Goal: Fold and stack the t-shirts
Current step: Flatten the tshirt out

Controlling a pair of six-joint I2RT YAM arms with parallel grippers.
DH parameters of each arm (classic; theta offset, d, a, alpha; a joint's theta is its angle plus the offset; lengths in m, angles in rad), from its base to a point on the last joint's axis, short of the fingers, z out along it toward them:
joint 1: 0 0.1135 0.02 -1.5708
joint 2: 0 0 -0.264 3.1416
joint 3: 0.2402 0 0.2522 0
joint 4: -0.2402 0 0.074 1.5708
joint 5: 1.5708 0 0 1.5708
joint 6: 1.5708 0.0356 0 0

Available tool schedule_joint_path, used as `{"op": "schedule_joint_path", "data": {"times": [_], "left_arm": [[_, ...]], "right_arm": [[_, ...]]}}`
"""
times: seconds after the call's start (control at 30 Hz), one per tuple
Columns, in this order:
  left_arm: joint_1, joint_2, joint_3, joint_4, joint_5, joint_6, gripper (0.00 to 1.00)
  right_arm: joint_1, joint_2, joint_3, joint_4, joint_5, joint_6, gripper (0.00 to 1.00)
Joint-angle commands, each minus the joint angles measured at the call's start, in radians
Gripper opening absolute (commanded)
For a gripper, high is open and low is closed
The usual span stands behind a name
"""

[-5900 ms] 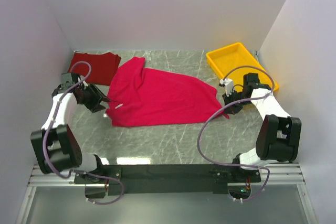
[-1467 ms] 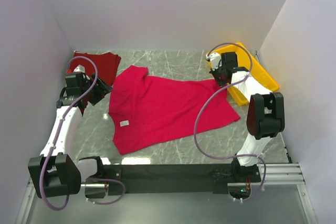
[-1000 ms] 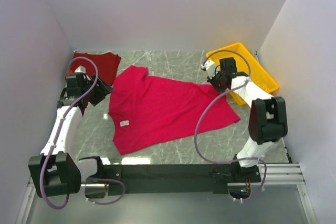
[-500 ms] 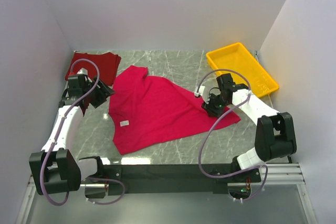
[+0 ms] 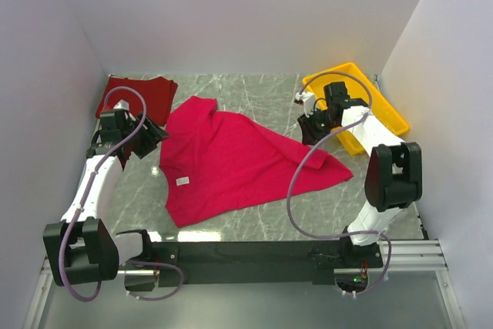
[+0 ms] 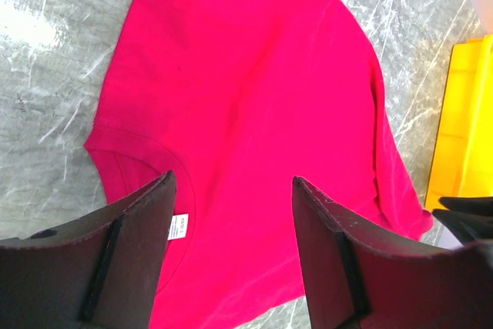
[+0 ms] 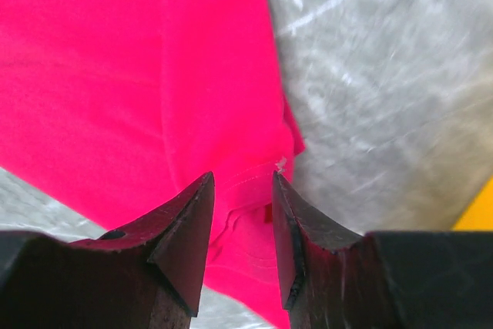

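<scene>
The crimson shirt (image 5: 231, 163) lies spread across the middle of the table (image 5: 323, 206), white tag (image 5: 183, 181) showing, and the maroon shirt (image 5: 146, 94) sits in the far left corner. The left gripper (image 6: 231, 184) hovers by the crimson shirt's collar, jaws wide apart and empty. The right gripper (image 7: 241, 182) hangs over that shirt's right edge near the yellow tray (image 5: 389, 113) — jaws parted, gripping nothing.
</scene>
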Motion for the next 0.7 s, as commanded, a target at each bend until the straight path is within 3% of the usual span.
{"op": "schedule_joint_path", "data": {"times": [0.0,0.47,0.57,0.67], "left_arm": [[0.003,-0.024,-0.014,0.041,0.019,-0.009,0.67],[0.003,-0.014,-0.014,0.050,0.029,-0.012,0.67],[0.002,-0.018,-0.014,0.045,0.027,-0.009,0.67],[0.003,-0.024,-0.020,0.044,0.027,-0.009,0.67]], "right_arm": [[0.010,0.023,0.005,-0.015,0.054,0.134,0.43],[0.035,0.121,-0.031,-0.008,0.171,0.208,0.44],[0.044,0.114,-0.040,0.001,0.152,0.214,0.38],[0.061,0.077,-0.059,0.031,0.142,0.209,0.23]]}}
